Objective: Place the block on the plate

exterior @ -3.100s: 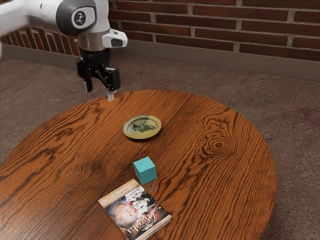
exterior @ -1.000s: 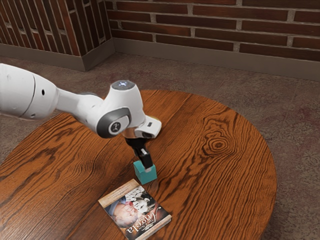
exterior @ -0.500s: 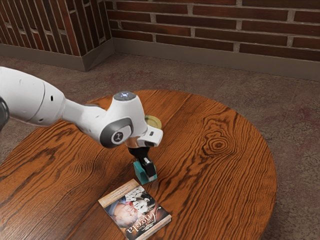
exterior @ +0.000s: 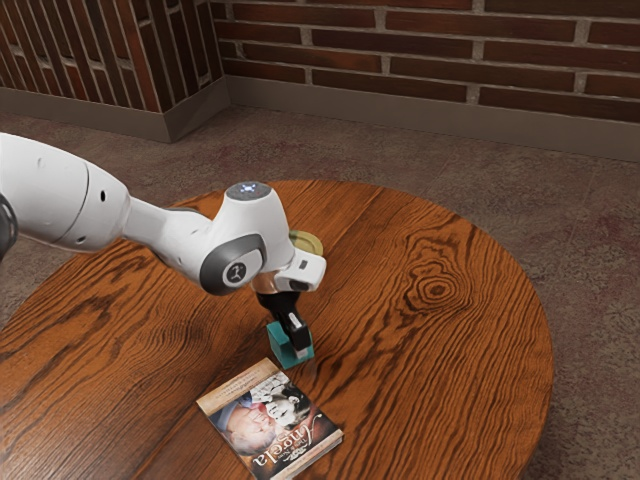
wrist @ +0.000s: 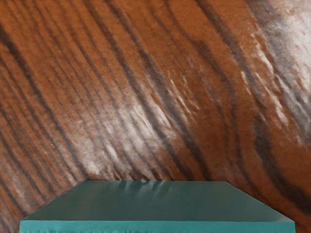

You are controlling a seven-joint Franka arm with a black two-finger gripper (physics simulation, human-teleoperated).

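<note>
The block (exterior: 279, 347) sits on the desk (exterior: 450, 380), below the exterior frame's centre; whether it is grasped by the fingers (exterior: 299, 347) cannot be told. An even grip should be secured before a straight lift, clear of the book (exterior: 265, 425).

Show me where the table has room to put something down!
The table is bare from the block and book to its rim on the exterior view's right. Another patch lies between book, arm and rim on that view's left. It's crowded where the arm reaches the block, near the book.
</note>
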